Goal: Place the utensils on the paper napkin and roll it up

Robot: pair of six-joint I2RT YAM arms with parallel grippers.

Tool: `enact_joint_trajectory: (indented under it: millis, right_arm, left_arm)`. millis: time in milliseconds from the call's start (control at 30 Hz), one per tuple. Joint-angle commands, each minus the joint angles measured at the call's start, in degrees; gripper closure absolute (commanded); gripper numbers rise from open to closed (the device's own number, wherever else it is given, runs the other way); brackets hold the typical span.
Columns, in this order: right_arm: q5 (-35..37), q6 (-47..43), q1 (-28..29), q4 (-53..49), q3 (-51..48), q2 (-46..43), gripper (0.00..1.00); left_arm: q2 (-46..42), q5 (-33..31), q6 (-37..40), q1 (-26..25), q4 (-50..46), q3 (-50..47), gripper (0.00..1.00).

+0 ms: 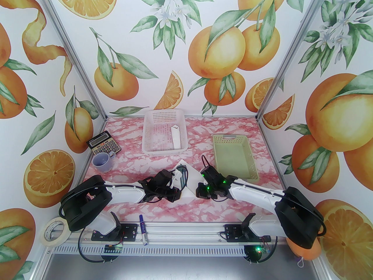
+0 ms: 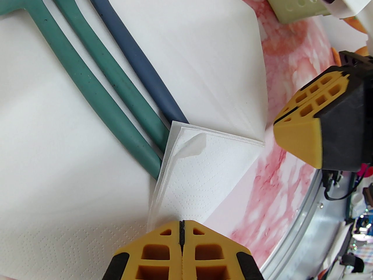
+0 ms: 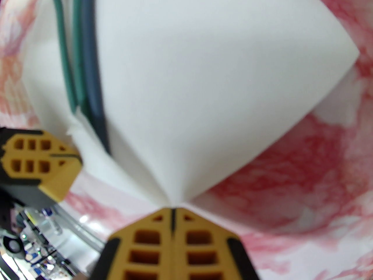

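Napkin [image 2: 204, 39] lies flat on the pink tabletop [image 1: 233, 208] between the arms. The utensils [image 2: 96, 93] sit side by side on it, handle ends under a folded flap. Left pincer [image 2: 182, 223] is fully closed at that flap; whether it grips paper is unclear. Right pincer [image 3: 172, 210] is closed too, pinching the napkin's corner.

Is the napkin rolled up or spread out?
Mostly spread, not rolled: the napkin has one corner folded over the utensils' handle ends.
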Motion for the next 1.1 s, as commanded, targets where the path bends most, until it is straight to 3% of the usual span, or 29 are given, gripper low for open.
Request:
enact_joint_trajectory:
  millis: [0, 333, 1067]
  right_arm:
    - [-1.73, 0.66, 0.75, 2.05, 2.10, -0.74, 1.00]
    - [-3.88, 3.73, 3.45, 9.77, 1.60, 6.98, 1.00]
    - [0.03, 2.41, 3.46, 3.06, 0.74, 11.05, 1.00]
  left_arm:
    - [-0.08, -1.58, 0.43, 0.32, -3.48, -0.22, 1.00]
    - [0.01, -1.45, 0.46, 0.34, -3.40, -0.05, 1.00]
    - [-6.41, -4.34, -0.48, 0.68, -7.58, -3.53, 1.00]
